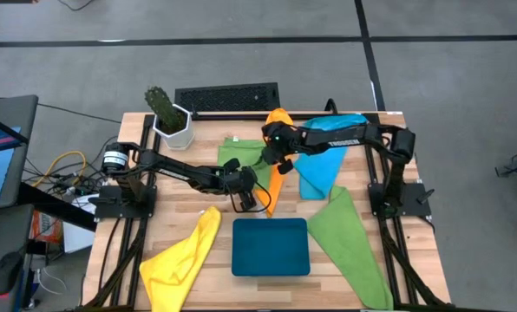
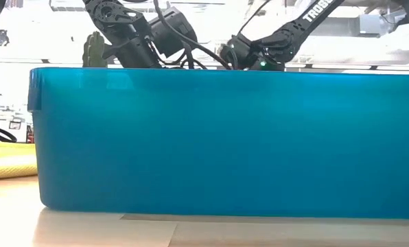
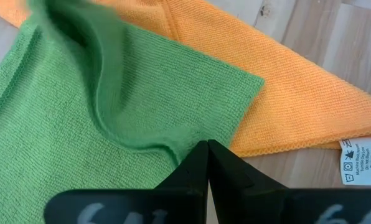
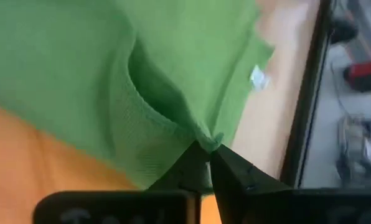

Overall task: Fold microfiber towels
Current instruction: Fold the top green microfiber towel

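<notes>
High view shows the wooden bench [image 1: 415, 260] carrying five towels around a dark teal tray [image 1: 271, 247]: a green towel [image 1: 350, 243] at the right, a yellow towel [image 1: 185, 260] at the left, a blue towel [image 1: 321, 169], an orange towel [image 1: 276, 178], and a second green towel [image 1: 239, 156] between the arms. Left gripper [image 3: 208, 155] has its jaws pressed together, pinching this green cloth's edge over the orange one. Right gripper [image 4: 209, 157] pinches a corner of the same green cloth, jaws barely parted.
</notes>
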You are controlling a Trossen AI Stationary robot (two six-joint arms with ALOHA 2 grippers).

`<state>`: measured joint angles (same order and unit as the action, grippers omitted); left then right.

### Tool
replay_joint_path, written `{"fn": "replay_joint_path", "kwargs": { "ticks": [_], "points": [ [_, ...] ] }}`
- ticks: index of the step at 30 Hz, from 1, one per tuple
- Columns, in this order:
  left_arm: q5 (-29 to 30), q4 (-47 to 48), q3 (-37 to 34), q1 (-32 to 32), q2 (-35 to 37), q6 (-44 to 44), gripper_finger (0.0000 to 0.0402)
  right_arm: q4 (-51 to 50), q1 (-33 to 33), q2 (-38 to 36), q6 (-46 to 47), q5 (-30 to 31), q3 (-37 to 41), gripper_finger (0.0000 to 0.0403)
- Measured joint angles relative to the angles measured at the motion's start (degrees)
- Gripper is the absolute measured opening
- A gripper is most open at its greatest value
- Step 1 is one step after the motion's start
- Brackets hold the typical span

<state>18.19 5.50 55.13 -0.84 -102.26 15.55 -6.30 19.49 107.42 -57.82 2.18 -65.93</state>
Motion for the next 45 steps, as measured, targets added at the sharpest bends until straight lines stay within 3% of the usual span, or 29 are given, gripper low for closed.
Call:
{"fn": "replay_joint_path", "kwargs": {
  "ticks": [3, 13, 17, 27, 31, 39, 45],
  "points": [
    [-0.29, 0.36, 0.02, 0.00, 0.00, -0.01, 0.0000, 4.79, -0.09, 1.12, 0.76, 2.99, -0.66, 0.0073],
    [-0.89, 0.63, 0.02, 0.00, 0.00, -0.02, 0.0000, 5.58, 0.61, 1.11, 2.35, 2.30, -2.37, 0.0126],
    [-0.93, 1.20, 0.02, 0.00, 0.00, -0.02, 0.0000, 0.86, 0.96, -0.56, 8.45, 2.85, -4.50, 0.0147],
    [-0.95, 1.30, 0.00, 0.00, 0.04, -0.88, 0.0000, -15.82, 9.94, -12.03, 21.84, -12.07, -5.01, 0.0153],
    [-1.00, 1.25, 0.00, 0.00, 0.06, -0.40, 0.0000, -15.83, 10.95, -9.69, 21.90, -17.51, -3.19, 0.0153],
    [-1.37, 1.62, 0.00, 0.00, 0.09, -0.33, 0.0000, -11.69, 7.53, -2.64, 21.14, -17.20, -3.51, 0.0151],
    [-1.37, 1.57, 0.00, 0.00, 0.11, -0.17, 0.0000, -10.55, 7.51, -1.27, 20.54, -16.21, -3.54, 0.0150]
  ]
}}
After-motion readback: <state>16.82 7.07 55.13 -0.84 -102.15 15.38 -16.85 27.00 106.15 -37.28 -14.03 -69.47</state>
